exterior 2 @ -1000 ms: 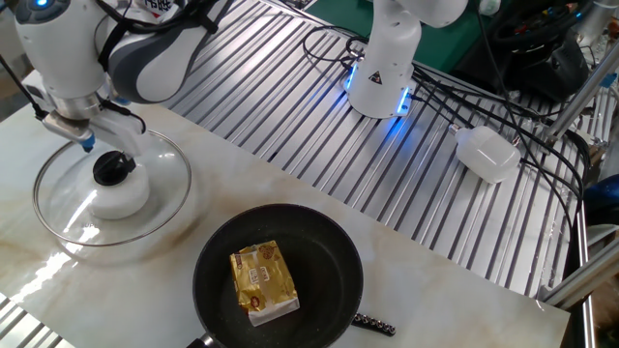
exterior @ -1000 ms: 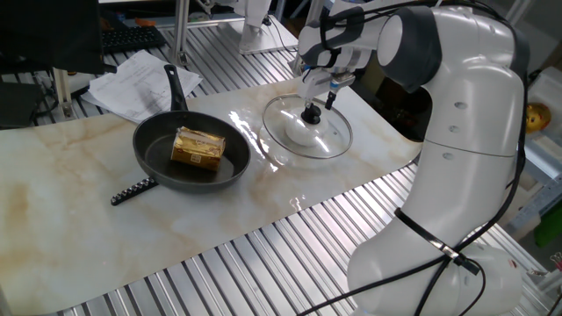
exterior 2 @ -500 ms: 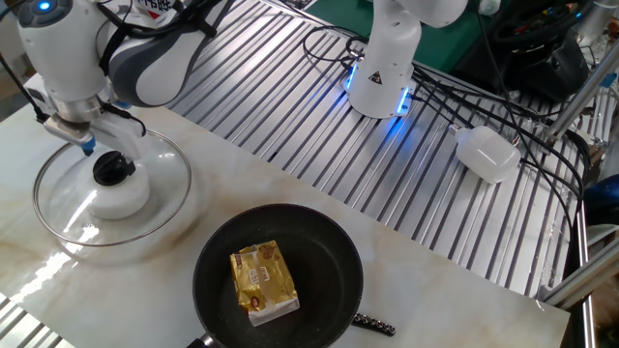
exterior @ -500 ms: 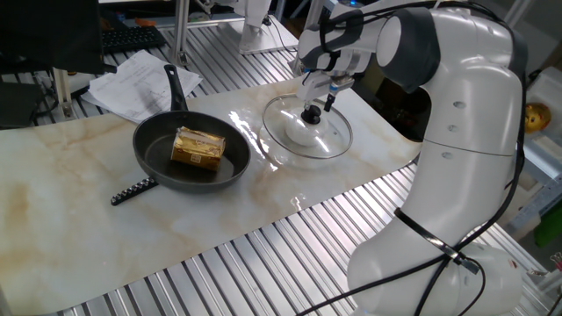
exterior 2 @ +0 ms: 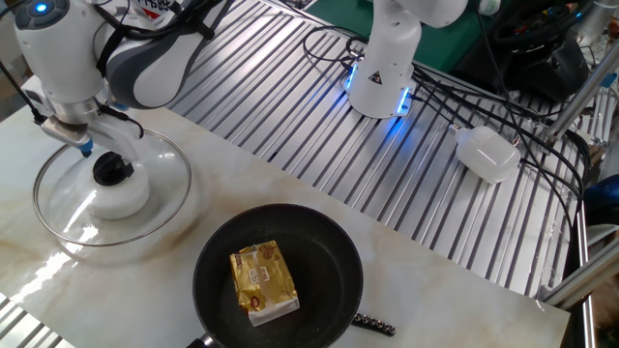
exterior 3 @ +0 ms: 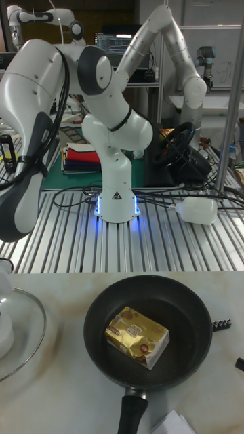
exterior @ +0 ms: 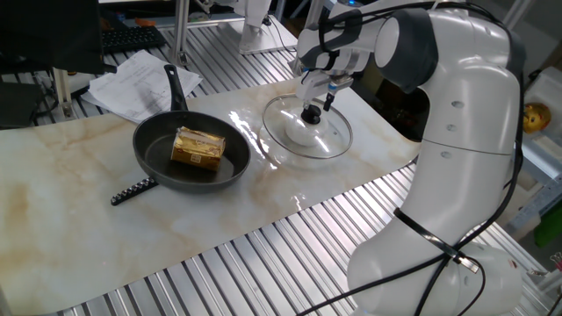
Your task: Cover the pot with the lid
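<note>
Gripper (exterior: 318,95) hovers, jaws parted, just above the round clear glass lid's (exterior: 308,125) black knob (exterior: 311,114), at much the same height as before.

A pale marbled worktop (exterior: 53,202) lies over a ribbed metal bench (exterior 2: 290,116), with loose white papers (exterior: 132,83) and a dark keyboard (exterior: 132,38) beyond its far edge, black cables (exterior 2: 464,101) trailing across the ribs, and a stack of coloured folders (exterior 3: 78,159) behind the bench.
</note>
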Controlling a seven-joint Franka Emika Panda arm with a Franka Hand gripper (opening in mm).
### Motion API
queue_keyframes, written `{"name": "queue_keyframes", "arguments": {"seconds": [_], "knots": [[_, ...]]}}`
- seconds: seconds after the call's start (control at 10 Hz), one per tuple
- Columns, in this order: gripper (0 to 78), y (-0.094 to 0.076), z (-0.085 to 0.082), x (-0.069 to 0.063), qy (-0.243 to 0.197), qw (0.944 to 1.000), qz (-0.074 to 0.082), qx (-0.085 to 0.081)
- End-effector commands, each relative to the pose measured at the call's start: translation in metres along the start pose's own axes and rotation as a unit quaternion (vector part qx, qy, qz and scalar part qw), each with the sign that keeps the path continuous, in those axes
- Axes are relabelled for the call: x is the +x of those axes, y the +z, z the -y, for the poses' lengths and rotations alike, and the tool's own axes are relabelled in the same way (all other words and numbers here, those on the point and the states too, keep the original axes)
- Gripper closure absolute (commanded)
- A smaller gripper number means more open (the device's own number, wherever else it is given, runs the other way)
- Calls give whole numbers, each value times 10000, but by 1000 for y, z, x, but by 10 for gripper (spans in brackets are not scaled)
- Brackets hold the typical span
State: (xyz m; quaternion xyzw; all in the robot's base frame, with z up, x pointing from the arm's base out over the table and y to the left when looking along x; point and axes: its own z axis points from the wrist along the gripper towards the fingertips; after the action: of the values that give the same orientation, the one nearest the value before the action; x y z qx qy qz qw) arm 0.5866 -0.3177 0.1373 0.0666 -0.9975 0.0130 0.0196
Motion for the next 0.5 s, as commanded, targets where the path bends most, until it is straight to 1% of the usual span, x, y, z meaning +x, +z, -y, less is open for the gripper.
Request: {"name": "queue_keyframes", "arguments": {"seconds": [0.1, 0.5], "knots": [[3, 0, 1, 0, 26, 10000, 13, 11], [3, 0, 1, 0, 53, 10000, 19, 12]]}}
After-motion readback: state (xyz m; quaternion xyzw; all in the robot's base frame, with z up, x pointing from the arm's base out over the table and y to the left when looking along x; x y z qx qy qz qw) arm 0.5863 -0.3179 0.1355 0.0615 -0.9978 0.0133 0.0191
